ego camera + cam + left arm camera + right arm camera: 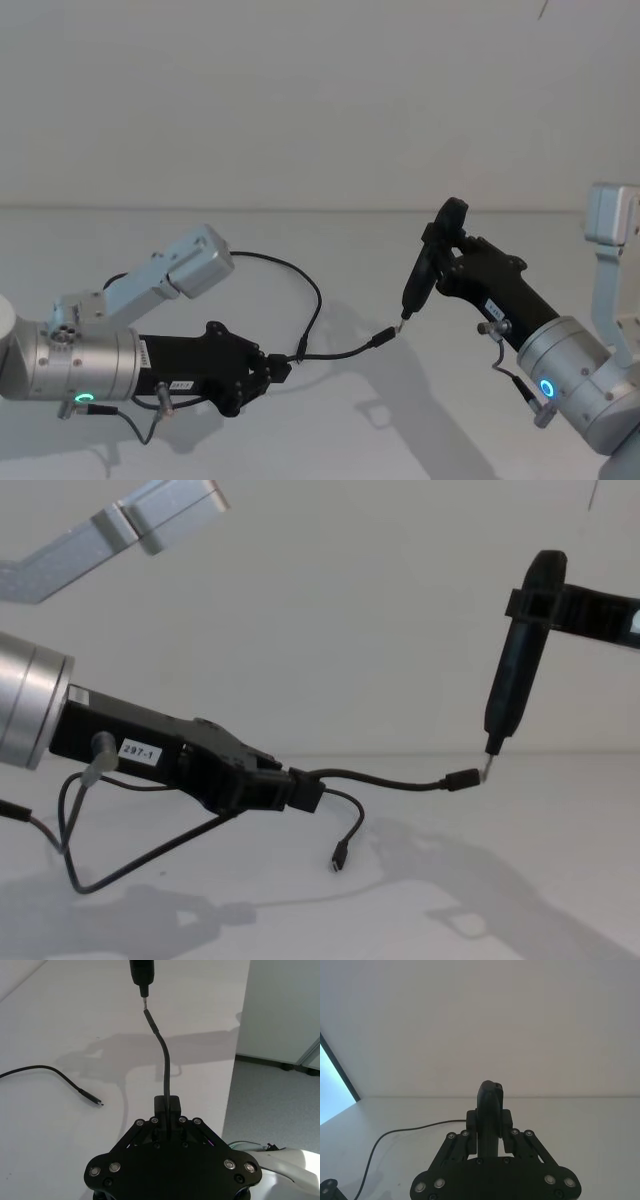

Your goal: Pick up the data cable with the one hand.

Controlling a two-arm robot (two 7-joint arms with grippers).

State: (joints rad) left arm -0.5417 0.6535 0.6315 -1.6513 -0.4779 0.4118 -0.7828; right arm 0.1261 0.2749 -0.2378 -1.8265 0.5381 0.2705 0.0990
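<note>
Left claw [272, 368], low at the near left over the white bench [330, 440], is closed on the data cable [340, 352]. It pinches the cable a short way back from one plug, so a stiff stub juts out rightward with the plug [462, 780] held in the air. The rest of the cable loops back behind the claw; in the chest view its other end hangs free with the second plug [339, 859] just above the bench.

Right claw [440, 265], up at the right, is closed on a black pen-shaped tool [518, 660] pointing down. Its thin metal tip [487, 768] sits right at the raised plug; contact cannot be confirmed.

Judgement: cable is off the bench, so pick-up looks done. The short grip probably keeps the plug steady for the tool.
</note>
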